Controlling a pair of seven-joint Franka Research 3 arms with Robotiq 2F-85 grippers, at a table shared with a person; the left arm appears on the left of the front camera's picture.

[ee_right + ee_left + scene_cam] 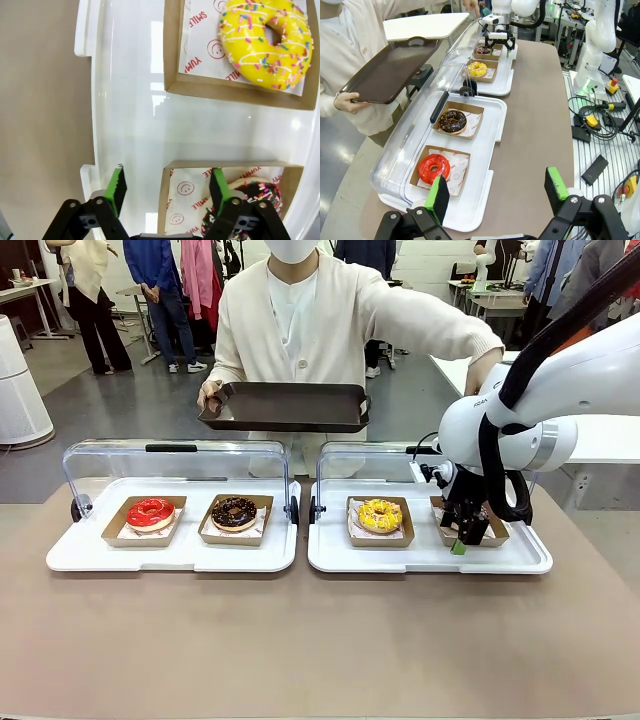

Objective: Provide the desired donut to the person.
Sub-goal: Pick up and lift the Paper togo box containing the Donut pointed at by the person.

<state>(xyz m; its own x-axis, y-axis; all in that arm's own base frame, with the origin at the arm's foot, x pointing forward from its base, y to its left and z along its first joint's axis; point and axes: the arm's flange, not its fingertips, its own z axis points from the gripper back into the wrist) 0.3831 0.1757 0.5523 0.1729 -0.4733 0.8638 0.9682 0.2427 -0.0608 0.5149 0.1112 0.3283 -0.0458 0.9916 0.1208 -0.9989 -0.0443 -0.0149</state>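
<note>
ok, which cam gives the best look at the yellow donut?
Right wrist view: the yellow donut is close and large, with its sprinkles and white icing lines clear. The front view shows the donut whole but small. The left wrist view has it far off and tiny.

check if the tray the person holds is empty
Empty: the tray shows a bare dark surface in the left wrist view.

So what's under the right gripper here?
A cardboard tray holding a dark sprinkled donut, on the white tray. The right gripper, closing, straddles the cardboard edge; its finger hides part of the donut.
</note>
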